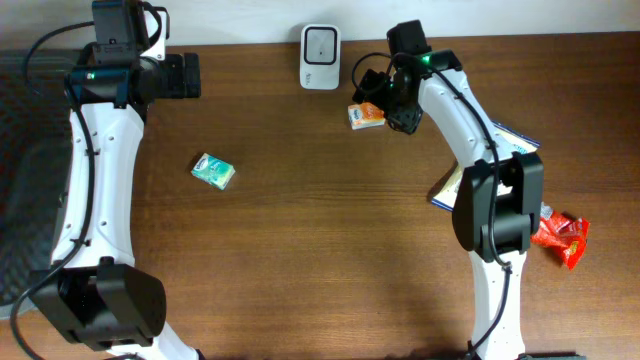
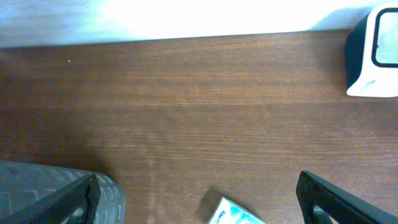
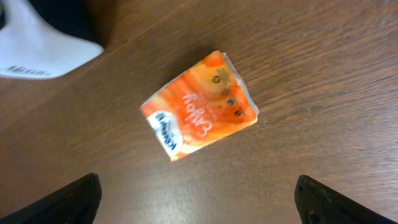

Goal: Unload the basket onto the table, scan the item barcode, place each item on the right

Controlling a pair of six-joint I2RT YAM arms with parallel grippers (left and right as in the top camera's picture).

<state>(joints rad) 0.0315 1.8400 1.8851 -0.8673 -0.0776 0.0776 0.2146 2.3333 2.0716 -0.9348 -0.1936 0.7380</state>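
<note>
Where the right hand (image 3: 198, 182) hangs over the worktop (image 3: 323, 74), we see its two fingers (image 3: 68, 202) spread wide and gripping nothing. The task's item, an orange packet (image 3: 199, 106), lies flat on the wood just ahead of this hand. It sits midway between the fingers and clear of both, with its printed face up; we cannot make out a barcode. The white barcode scanner (image 3: 37, 43) stands beyond the packet, off toward the hand's left finger, near the packet but not touching it.

The left hand (image 2: 198, 180) is likewise spread wide and empty. A green-and-white packet (image 2: 236, 214) appears low between its fingers in the wrist view, cut off by the frame edge. From overhead, that packet lies well apart from the hand. Far behind the right hand, beside its arm, lie a red packet (image 1: 560, 238) and a flat blue-edged item (image 1: 447, 188) that the arm partly hides.
</note>
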